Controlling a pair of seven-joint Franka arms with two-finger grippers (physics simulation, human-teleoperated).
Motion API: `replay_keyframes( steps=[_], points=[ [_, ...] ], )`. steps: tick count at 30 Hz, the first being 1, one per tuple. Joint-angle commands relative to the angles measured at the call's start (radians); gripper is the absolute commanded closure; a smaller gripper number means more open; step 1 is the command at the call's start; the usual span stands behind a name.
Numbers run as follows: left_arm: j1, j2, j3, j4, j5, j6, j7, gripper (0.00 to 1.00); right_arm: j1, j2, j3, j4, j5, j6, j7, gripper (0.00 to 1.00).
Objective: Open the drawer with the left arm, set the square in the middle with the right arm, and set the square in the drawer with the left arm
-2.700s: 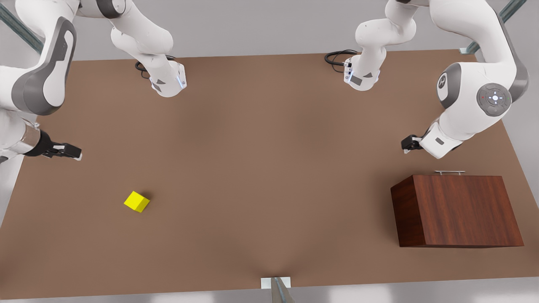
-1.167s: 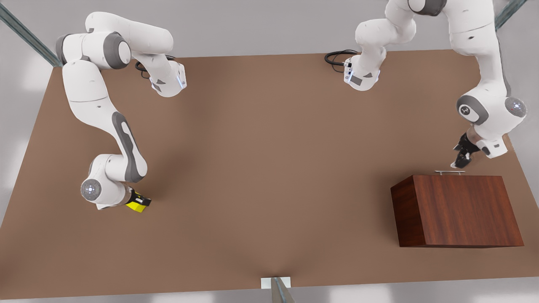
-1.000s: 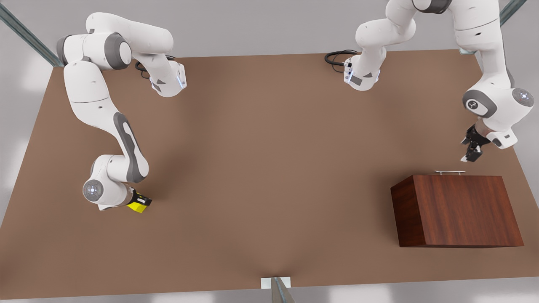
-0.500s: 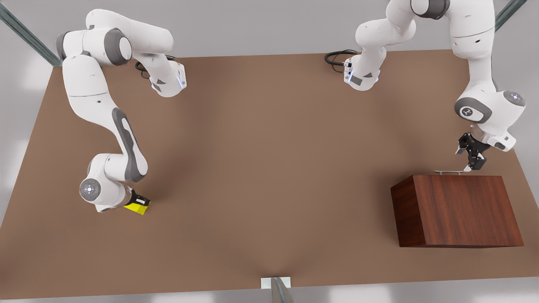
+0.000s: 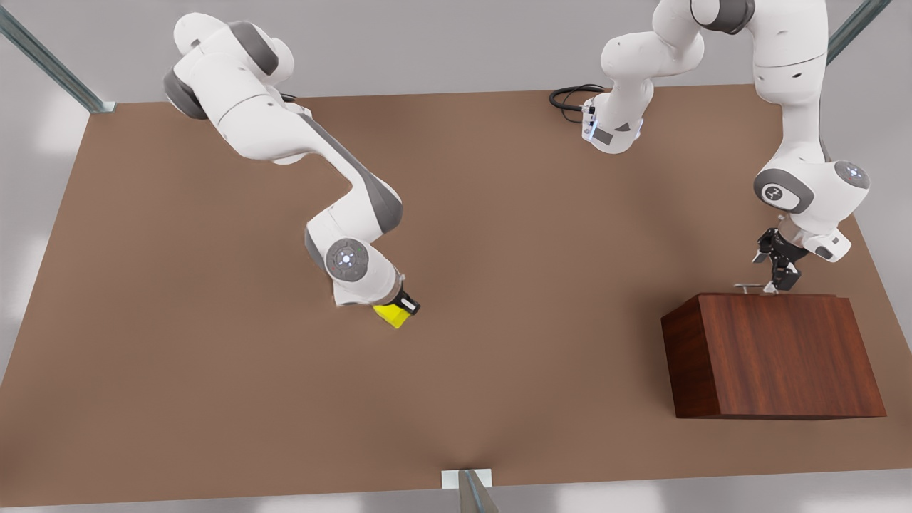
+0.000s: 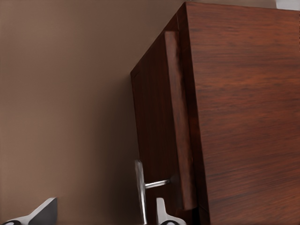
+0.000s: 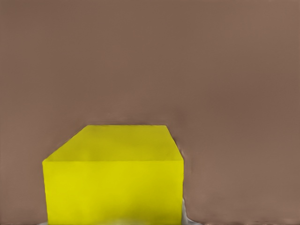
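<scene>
- Carrying the yellow cube (image 5: 391, 315), the right gripper (image 5: 401, 306) has swung from the front view's left side of the table (image 5: 499, 214) toward its middle since half a second ago — the cube now sits pinched at the fingertips, a little to the front view's left of centre.
- Whether the cube is touching the tabletop or is just above it, I cannot tell; the right wrist view shows it (image 7: 115, 176) square in front of the camera with bare table beyond.
- The right gripper's fingers are closed onto the cube, so it has not been released yet.
- The left gripper (image 5: 778, 274) has moved slightly to the front view's left along the far face of the cabinet (image 5: 773, 356) and now sits at the silver handle (image 5: 748, 286).
- In the left wrist view the handle bar (image 6: 139, 192) stands between the two grey fingertips (image 6: 40, 213), which are spread wide apart on either side of it — not clamped on it.
- The drawer (image 6: 178, 126) looks slightly open, its front just out from the cabinet body.
- My reading: the first two steps are running side by side. The cube's move to the middle is still under way and needs a little more carrying before a set-down and release.
- The drawer pull has just begun; the left gripper has a finger hooked behind the bar and next needs to keep drawing it away from the cabinet.
- A slip off the thin bar is the likeliest trouble.
</scene>
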Motion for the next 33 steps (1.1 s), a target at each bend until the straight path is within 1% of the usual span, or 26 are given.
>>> replay_keyframes(
  steps=[1, 4, 6, 7, 8, 10, 11, 13, 18, 19, 20, 21, 22, 24, 28, 30, 32, 33],
  points=[
    [0.000, 0.000, 0.000, 0.000, 0.000, 0.000, 0.000, 0.00, 0.008, 0.007, 0.000, 0.006, -0.001, -0.002, 0.009, 0.41],
    [0.000, -0.002, 0.000, -0.005, 0.000, -0.003, 0.000, 0.00, 0.140, 0.102, 0.004, 0.144, 0.011, 0.007, 0.133, 0.41],
    [0.000, -0.002, 0.000, -0.012, 0.000, -0.006, 0.000, 0.00, 0.260, 0.189, 0.003, 0.247, 0.010, 0.017, 0.271, 0.41],
    [0.000, -0.002, 0.000, -0.012, 0.000, -0.015, 0.002, 0.00, 0.323, 0.254, -0.023, 0.326, 0.001, 0.017, 0.371, 0.41],
    [0.000, -0.003, 0.002, -0.014, 0.000, -0.022, 0.002, 0.00, 0.355, 0.263, -0.061, 0.332, 0.001, 0.031, 0.463, 0.41],
    [0.000, -0.015, 0.002, -0.023, 0.002, -0.034, 0.003, 0.00, 0.366, 0.291, -0.066, 0.333, -0.001, 0.070, 0.664, 0.41],
    [0.000, -0.020, 0.002, -0.037, 0.002, -0.034, 0.003, 0.00, 0.372, 0.304, -0.072, 0.333, -0.002, 0.082, 0.710, 0.41],
    [0.000, -0.026, 0.002, -0.043, 0.000, -0.038, 0.002, 0.00, 0.409, 0.335, -0.095, 0.332, -0.019, 0.136, 0.731, 0.41],
    [0.000, -0.043, 0.008, -0.043, 0.006, -0.057, 0.003, 0.00, 0.409, 0.370, -0.089, 0.319, -0.010, 0.128, 0.648, 0.40],
    [0.000, -0.048, 0.012, -0.041, 0.008, -0.061, 0.003, 0.00, 0.409, 0.370, -0.089, 0.306, -0.008, 0.131, 0.619, 0.39],
    [0.000, -0.049, 0.012, -0.043, 0.009, -0.061, 0.003, 0.00, 0.409, 0.370, -0.089, 0.295, -0.005, 0.137, 0.610, 0.36],
    [0.002, -0.051, 0.018, -0.043, 0.011, -0.068, 0.003, 0.00, 0.409, 0.370, -0.089, 0.286, -0.005, 0.137, 0.607, 0.25],
    [0.000, -0.051, 0.023, -0.044, 0.011, -0.068, 0.003, 0.00, 0.409, 0.370, -0.089, 0.286, -0.005, 0.137, 0.595, 0.11],
    [0.002, -0.051, 0.025, -0.051, 0.011, -0.071, 0.003, 0.00, 0.409, 0.369, -0.089, 0.281, -0.005, 0.139, 0.578, 0.00],
    [0.002, -0.054, 0.026, -0.058, 0.011, -0.081, 0.003, 0.00, 0.409, 0.364, -0.089, 0.280, -0.005, 0.137, 0.549, 0.00],
    [0.002, -0.061, 0.028, -0.060, 0.011, -0.098, 0.003, 0.00, 0.396, 0.328, -0.089, 0.280, -0.007, 0.126, 0.544, 0.00],
    [0.002, -0.071, 0.041, -0.060, 0.034, -0.115, 0.003, 0.00, 0.302, 0.147, -0.088, 0.191, -0.007, 0.067, 0.386, 0.00],
    [0.002, -0.080, 0.060, -0.058, 0.055, -0.135, 0.003, 0.00, 0.236, 0.064, -0.089, 0.165, -0.007, -0.036, 0.253, 0.00]
  ],
)
